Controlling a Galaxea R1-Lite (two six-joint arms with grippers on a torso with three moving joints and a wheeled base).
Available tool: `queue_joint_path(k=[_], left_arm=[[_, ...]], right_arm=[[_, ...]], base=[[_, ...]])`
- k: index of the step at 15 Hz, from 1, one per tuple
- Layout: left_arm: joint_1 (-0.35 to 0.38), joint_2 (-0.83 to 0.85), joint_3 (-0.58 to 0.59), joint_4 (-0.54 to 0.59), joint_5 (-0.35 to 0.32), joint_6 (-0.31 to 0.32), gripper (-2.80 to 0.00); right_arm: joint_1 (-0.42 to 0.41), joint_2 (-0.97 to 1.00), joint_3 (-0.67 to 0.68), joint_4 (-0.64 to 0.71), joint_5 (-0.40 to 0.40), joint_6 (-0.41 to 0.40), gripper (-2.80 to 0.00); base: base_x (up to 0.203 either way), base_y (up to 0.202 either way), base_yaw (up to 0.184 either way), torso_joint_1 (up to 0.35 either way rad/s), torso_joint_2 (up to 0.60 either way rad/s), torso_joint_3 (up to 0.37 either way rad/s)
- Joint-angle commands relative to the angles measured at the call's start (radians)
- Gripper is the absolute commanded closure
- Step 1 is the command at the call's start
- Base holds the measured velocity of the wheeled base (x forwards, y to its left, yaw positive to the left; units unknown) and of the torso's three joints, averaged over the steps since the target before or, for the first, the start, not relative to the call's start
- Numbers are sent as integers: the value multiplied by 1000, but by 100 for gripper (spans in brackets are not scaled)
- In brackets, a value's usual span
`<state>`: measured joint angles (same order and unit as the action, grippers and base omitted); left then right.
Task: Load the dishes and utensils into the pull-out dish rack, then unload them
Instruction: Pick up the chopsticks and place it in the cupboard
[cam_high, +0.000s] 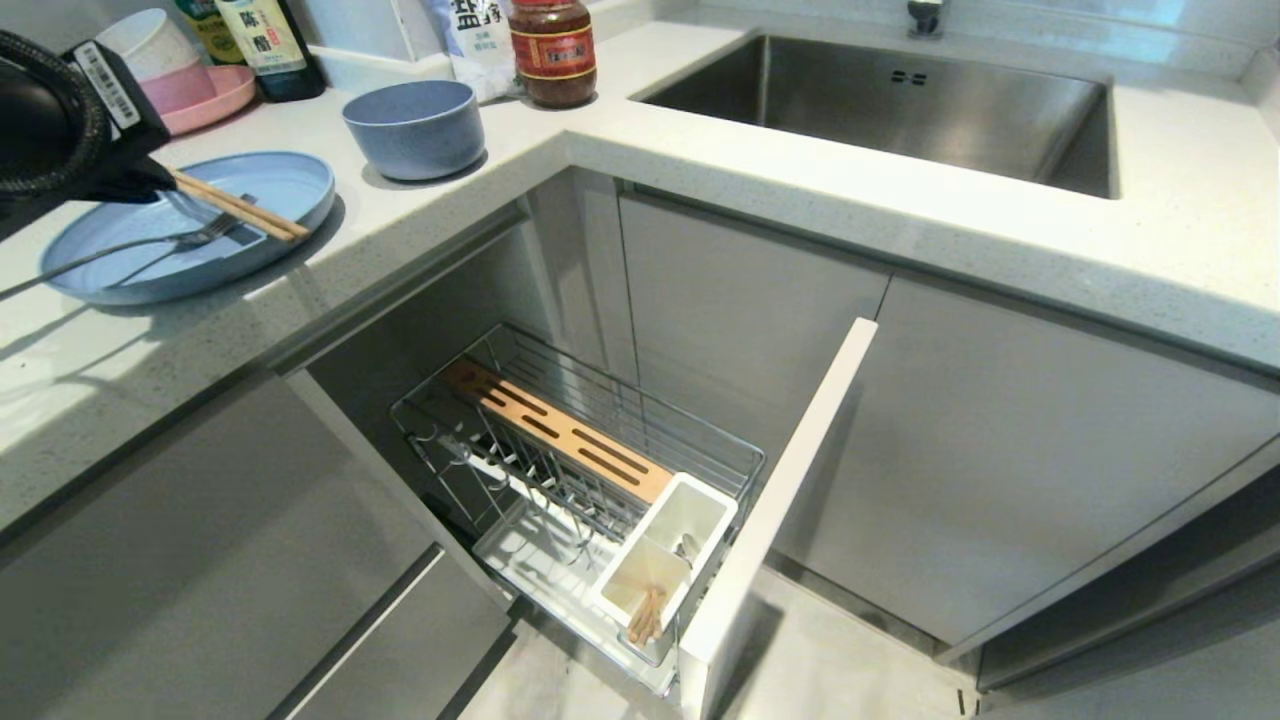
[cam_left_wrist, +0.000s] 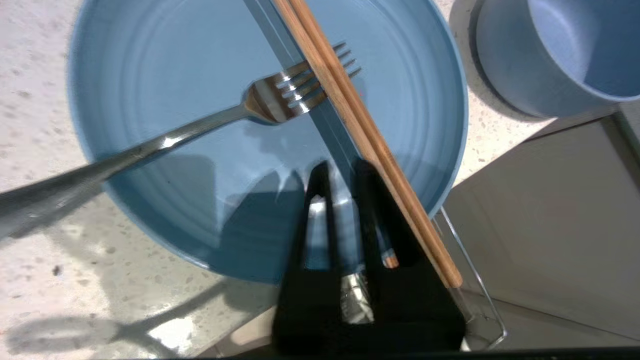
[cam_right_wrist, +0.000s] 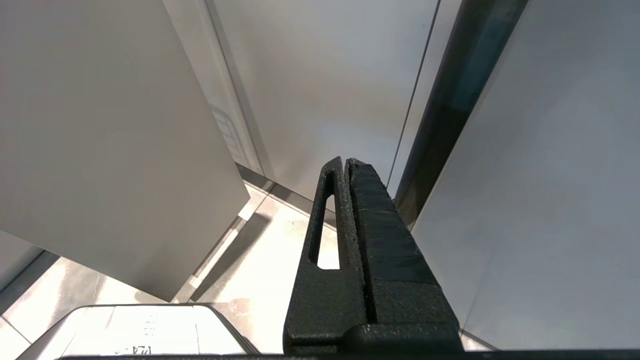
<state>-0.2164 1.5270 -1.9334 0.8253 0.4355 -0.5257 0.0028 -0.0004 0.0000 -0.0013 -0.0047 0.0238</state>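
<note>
1. While the rack (cam_high: 600, 400) stands pulled out at lower centre of the head view, most task items sit on the counter, so either loading has barely started or unloading is nearly over; can't tell which.
2. Plate (cam_high: 290, 185), upper left on the counter: holds the fork (cam_high: 150, 243) and a pair of chopsticks (cam_high: 240, 208) lying across it, sticks over the fork tines.
3. Bowl (cam_high: 415, 130), just right of the plate: looks empty, apart from it.
4. Rack: wire slots and drip tray hold no dishes. Its white cup (cam_high: 700, 510) has wooden sticks (cam_high: 647, 612) in the near compartment and something metallic in the far one, maybe the spoon, too small to tell.
5. Left gripper (cam_left_wrist: 344, 170), over the plate's near edge: fingers parted a crack, nothing between them; chopsticks run along the outside of one finger, not grasped.
6. Right gripper (cam_right_wrist: 346, 162): parked low by the cabinet doors, fingers pressed together, empty.
</note>
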Motion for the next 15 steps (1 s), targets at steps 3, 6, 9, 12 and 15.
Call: queue_joint_path(k=[3,6,9,12,15], left_arm=[[-2,30,-1,5,3,-2,-280],[-3,48,-1,2,4,-2,-280],[-3,66,-1,-6,3,-2,-280],[-3,86,-1,-25,3,-2,-280],[-5,99,-2,-31,3,-2,-280]], right_arm=[[0,-4,2,0,0,1,0],[0,-4,2,0,0,-1,0],[0,-4,2,0,0,1,0],[0,-4,2,0,0,-1,0],[0,-4,2,0,0,1,0]], base=[[0,0,0,0,0,0],[0,0,0,0,0,0],[0,0,0,0,0,0],[0,0,0,0,0,0],[0,0,0,0,0,0]])
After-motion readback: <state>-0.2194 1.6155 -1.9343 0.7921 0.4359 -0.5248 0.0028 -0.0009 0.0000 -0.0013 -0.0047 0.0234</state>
